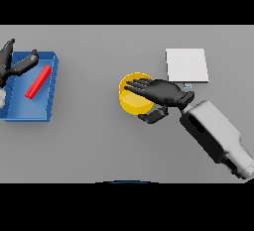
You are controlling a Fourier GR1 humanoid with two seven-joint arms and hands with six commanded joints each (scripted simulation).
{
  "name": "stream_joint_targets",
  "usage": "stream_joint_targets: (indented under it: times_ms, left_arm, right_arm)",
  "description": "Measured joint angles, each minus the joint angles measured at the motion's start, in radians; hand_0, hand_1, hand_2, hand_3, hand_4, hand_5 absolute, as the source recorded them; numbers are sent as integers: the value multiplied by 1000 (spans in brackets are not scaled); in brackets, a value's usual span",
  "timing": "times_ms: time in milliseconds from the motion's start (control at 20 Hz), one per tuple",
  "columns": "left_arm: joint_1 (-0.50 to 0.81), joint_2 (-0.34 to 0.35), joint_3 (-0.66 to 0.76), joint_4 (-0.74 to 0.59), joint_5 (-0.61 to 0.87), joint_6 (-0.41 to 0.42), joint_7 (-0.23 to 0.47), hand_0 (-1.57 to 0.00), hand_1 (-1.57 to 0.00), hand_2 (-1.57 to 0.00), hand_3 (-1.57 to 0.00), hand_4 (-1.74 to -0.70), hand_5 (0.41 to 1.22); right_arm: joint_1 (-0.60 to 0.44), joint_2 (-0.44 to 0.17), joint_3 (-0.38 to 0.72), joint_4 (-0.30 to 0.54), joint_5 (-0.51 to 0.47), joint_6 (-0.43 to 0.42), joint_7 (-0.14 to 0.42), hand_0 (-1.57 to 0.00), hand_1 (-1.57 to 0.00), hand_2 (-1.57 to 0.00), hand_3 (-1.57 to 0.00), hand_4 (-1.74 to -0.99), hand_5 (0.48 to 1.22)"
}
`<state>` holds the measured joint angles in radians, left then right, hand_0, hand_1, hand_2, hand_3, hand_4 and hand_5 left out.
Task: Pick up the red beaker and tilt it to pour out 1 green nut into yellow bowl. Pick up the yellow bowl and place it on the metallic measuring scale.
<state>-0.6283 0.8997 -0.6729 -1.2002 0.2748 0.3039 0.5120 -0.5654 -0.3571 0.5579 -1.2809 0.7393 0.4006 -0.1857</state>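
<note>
The yellow bowl stands on the grey table at the centre. My right hand reaches over it from the right. Its straight fingers lie across the bowl's top and far rim, and its thumb bends beside the bowl's near right wall. The bowl rests on the table. The metallic scale is a pale square plate just behind and to the right of the hand. The red beaker lies tilted in a blue tray at far left. My left hand hovers open over the tray's far left corner. No green nut shows.
The blue tray has raised walls and sits against the picture's left edge. My right forearm crosses the table's near right part. The scale's small display lies close to my right wrist.
</note>
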Motion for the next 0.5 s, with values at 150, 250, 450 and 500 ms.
stream_joint_targets:
  times_ms: [150, 250, 450, 500]
  left_arm:
    - [3, -3, -3, -3, 0, -1, -2, 1, 1, 1, 1, -797, 734]
    - [13, 10, 5, -9, 9, -2, -6, 1, 1, 1, 1, -798, 735]
    - [21, 13, 3, -8, 5, 0, -15, 1, 1, 1, 1, -797, 735]
    - [17, 2, 4, 9, 5, -1, -18, 1, 1, 1, 1, -795, 732]
  right_arm:
    - [-20, 7, 26, 37, 18, 20, 2, 1, 1, 1, 1, -1281, 674]
    - [-29, 16, 40, 65, 27, 27, 0, 1, 1, 1, 1, -1295, 671]
    - [-73, 22, 64, 110, 46, 60, 11, 1, 1, 1, 1, -1307, 690]
    - [-76, 22, 71, 108, 47, 72, 10, 1, 1, 1, 1, -1304, 703]
